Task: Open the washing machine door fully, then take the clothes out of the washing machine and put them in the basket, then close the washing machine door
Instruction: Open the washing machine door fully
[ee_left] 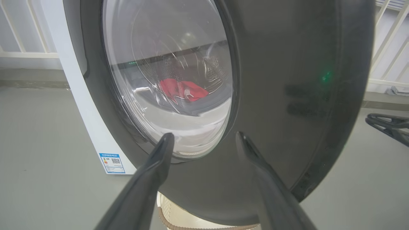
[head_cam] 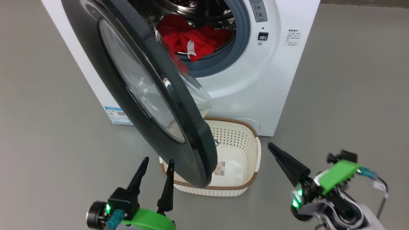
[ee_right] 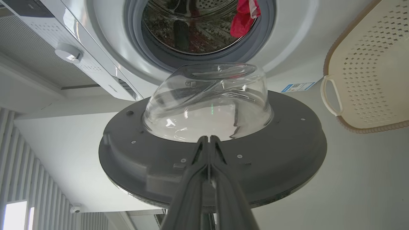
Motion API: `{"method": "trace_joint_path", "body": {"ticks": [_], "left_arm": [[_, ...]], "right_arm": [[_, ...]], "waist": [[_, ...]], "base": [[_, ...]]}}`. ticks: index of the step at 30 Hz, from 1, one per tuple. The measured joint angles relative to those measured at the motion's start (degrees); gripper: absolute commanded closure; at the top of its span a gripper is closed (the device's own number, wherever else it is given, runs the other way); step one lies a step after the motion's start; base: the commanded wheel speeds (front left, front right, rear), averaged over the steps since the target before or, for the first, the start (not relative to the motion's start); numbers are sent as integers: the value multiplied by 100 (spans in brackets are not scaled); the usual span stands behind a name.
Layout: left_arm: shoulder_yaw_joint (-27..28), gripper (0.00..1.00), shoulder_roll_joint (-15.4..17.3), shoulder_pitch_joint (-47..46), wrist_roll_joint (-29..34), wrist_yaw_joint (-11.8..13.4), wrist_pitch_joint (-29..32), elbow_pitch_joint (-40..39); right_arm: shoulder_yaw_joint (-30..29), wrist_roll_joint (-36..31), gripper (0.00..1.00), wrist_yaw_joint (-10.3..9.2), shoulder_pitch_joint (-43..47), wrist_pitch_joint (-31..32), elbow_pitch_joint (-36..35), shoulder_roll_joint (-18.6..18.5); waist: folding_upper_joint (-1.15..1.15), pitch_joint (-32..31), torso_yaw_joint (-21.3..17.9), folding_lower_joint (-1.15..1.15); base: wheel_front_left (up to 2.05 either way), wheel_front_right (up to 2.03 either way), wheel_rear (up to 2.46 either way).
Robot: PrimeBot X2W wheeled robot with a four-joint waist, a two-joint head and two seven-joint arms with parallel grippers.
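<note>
The white washing machine [head_cam: 255,80] stands at the top of the head view. Its round black door [head_cam: 143,86] is swung partway out and reaches over the left side of the cream basket [head_cam: 254,150] on the floor. Red clothes [head_cam: 191,38] lie in the drum. My left gripper [head_cam: 158,159] is open just before the door's outer face [ee_left: 287,95], fingers [ee_left: 159,159] apart and empty. My right gripper [head_cam: 271,146] is shut and empty, right of the basket. Its tip [ee_right: 209,138] points at the door's inner side [ee_right: 143,159] below the glass bowl [ee_right: 207,99].
Grey floor [head_cam: 351,95] spreads around the machine on both sides. A blue label sticker [head_cam: 117,115] marks the washer's lower left corner. White railings [ee_left: 28,41] stand behind the machine. The basket [ee_right: 367,64] has a white side handle [ee_right: 329,95].
</note>
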Motion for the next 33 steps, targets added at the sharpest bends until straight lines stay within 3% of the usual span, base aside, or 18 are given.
{"method": "trace_joint_path", "body": {"ticks": [15, 22, 26, 33], "left_arm": [[142, 0, 2, 160, 41, -88, 0, 114], [201, 0, 5, 227, 42, -89, 0, 153], [233, 0, 35, 275, 43, -94, 0, 179], [280, 0, 75, 275, 49, -96, 0, 191]], "right_arm": [[-221, -1397, 0, 0, 1630, -1358, -966, 49], [-258, -2531, 0, 0, 1954, -2508, -1329, -153], [-303, -3851, 0, 1, 1991, -3479, -1356, -450], [-875, -6163, 0, 1, 1987, -3778, -1456, -391]], "waist": [[0, -223, -207, 0], [0, -326, -307, 0], [0, -353, -375, 0], [0, -406, -459, 0]], "base": [[0, 0, 0], [0, 0, 0], [0, 0, 0], [0, 0, 0]]}}
